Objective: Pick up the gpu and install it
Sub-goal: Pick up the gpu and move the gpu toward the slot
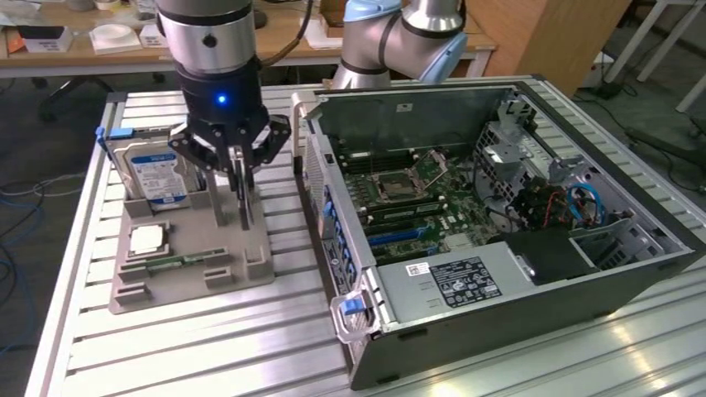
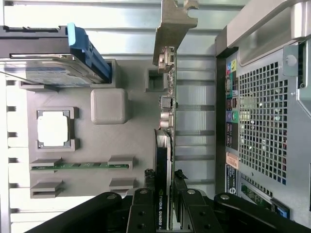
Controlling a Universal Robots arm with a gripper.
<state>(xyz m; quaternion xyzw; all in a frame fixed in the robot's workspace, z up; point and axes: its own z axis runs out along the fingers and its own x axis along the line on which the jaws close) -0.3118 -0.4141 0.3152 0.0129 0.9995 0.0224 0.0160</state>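
Note:
The gpu stands on edge between my gripper's fingers. It is a thin card with a black shroud and a metal end bracket. The fingers press on both of its faces, so the gripper is shut on it. In the exterior view the gripper hangs over the grey holder tray, and the gpu points down from it toward the tray's right edge. I cannot tell whether the card's lower edge still touches the tray.
On the tray stand a blue-labelled hard drive, a processor chip and a small memory stick. The open computer case lies at the exterior view's right, its motherboard exposed. A second arm stands behind it.

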